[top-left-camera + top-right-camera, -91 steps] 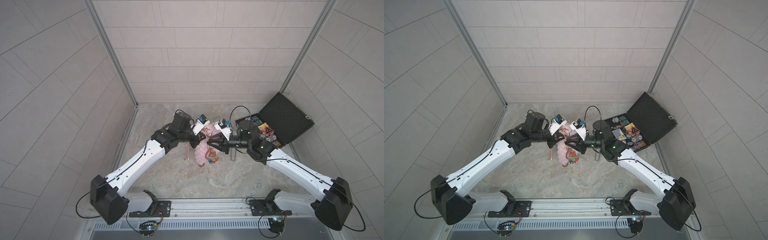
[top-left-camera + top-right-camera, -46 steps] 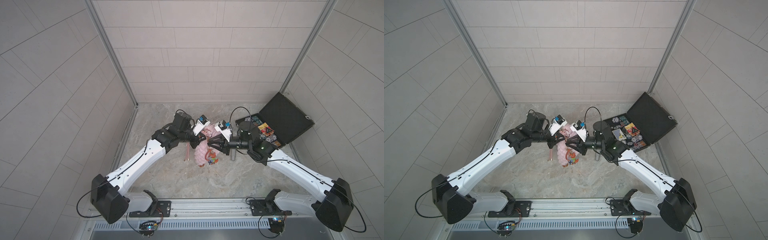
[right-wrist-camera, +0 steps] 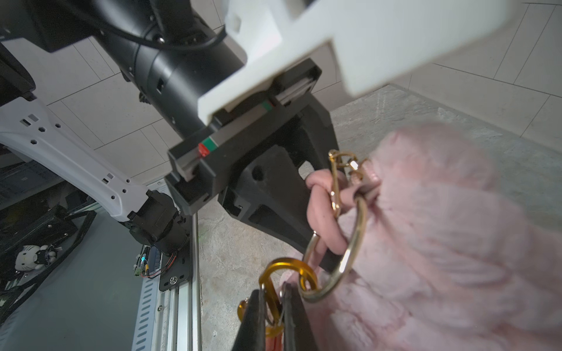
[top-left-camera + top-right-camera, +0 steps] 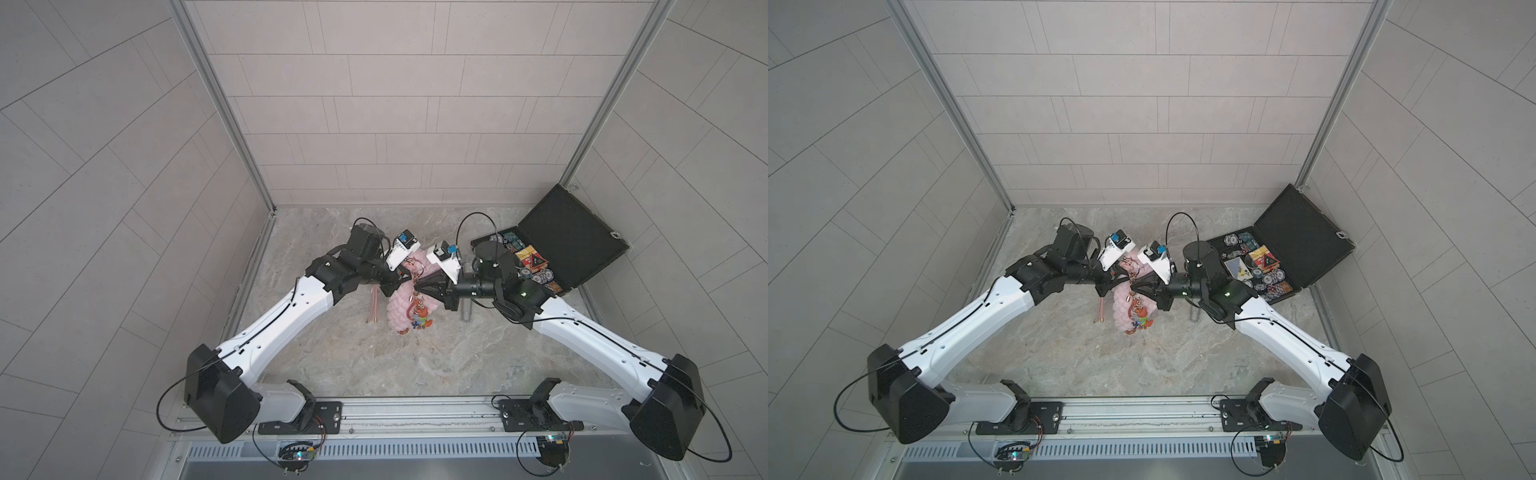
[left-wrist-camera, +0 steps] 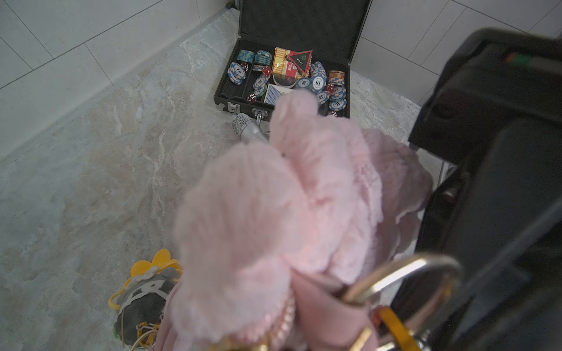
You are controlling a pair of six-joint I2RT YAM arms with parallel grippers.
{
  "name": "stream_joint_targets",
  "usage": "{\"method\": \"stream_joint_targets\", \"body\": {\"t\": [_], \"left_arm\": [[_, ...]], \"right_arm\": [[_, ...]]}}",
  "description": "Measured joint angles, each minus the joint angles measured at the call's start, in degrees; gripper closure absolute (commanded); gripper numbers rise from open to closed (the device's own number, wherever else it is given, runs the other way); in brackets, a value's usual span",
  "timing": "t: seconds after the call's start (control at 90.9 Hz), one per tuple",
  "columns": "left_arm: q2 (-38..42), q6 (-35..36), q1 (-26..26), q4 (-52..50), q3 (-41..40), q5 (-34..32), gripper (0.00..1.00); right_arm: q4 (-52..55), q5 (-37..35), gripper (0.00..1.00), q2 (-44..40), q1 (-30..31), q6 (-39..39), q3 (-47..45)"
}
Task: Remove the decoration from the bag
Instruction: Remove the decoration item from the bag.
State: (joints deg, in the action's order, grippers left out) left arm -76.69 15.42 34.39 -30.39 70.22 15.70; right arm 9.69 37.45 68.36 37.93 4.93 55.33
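centre of the marble table (image 4: 374, 365): your two arms meet over the pale pink bag (image 4: 400, 308), which hangs between them in both top views (image 4: 1124, 308), well apart from the walls. from here you cannot tell whether its lower end touches the stone.

your left gripper (image 4: 402, 279) is pinched on the bag's knotted cord strap (image 3: 322, 209), right at the big gold ring (image 3: 345, 258) on the bag's top edge. the right wrist view shows the pink knot squeezed between the black fingers (image 3: 273, 194).

your right gripper (image 3: 275, 310) comes in from the opposite side, its two fingers pressed together on the orange clip (image 3: 273, 275). that clip is hooked through the same gold ring. in a top view the right gripper's tip (image 4: 1133, 285) sits just beside the left gripper's.

the decoration (image 4: 419, 319), an orange charm with touches of blue, dangles from the clip against the bag's puffy side. it is attached to the bag.

a loose end of pink cord (image 4: 374, 307) hangs down on the left arm's side of the bag.

at the far right corner an open black case (image 4: 575, 243) holds poker chips (image 5: 317, 82), cards and red dice. a silver microphone (image 5: 248, 129) lies on the table just in front of it, near the right arm.
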Motion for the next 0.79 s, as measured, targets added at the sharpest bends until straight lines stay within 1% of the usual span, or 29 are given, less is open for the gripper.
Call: {"method": "stream_joint_targets", "body": {"t": [0.407,0.638,0.792], "left_arm": [[-0.57,0.63,0.0,-1.36,0.76,0.83,1.0],[-0.72,0.66,0.0,-1.38,0.76,1.22,1.0],[-0.72,0.85,0.0,-1.46,0.76,1.42,1.0]], "right_arm": [[-0.28,-0.37,1.0,0.0,1.33,0.31,1.36],[-2.89,-1.9,1.0,0.0,1.6,2.49,1.36],[-6.54,-3.19,1.0,-0.37,1.7,5.05,0.39]]}}
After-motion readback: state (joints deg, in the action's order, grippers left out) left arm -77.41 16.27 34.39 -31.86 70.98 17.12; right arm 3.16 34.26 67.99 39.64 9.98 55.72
